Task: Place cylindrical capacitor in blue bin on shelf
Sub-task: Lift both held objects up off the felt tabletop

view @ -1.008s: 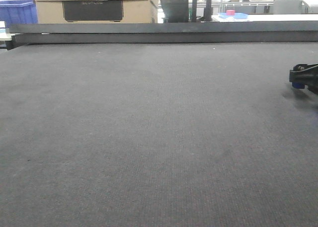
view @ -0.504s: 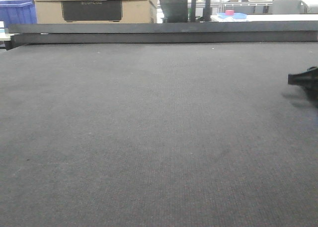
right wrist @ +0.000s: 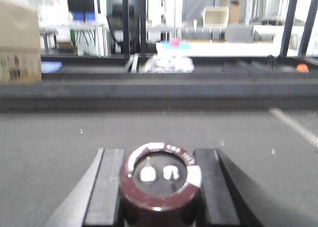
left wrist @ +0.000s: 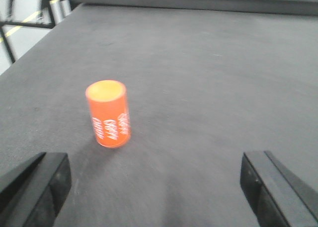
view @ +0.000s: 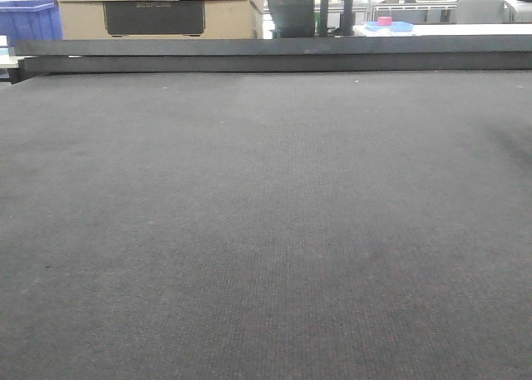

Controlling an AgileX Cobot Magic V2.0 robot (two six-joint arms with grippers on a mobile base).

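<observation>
Cylindrical capacitor (right wrist: 160,183): clamped between right gripper (right wrist: 160,197) jaws, presumably secured for carriage. Left gripper (left wrist: 154,187): jaws held apart, empty, orange can (left wrist: 108,113) ahead on bench (left wrist: 208,78).

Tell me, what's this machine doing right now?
The robot's right gripper is shut on a dark cylindrical capacitor, over the grey table. Its left gripper hangs open near an upright orange can, touching nothing. The capacitor hasn't reached any bin yet.
</observation>
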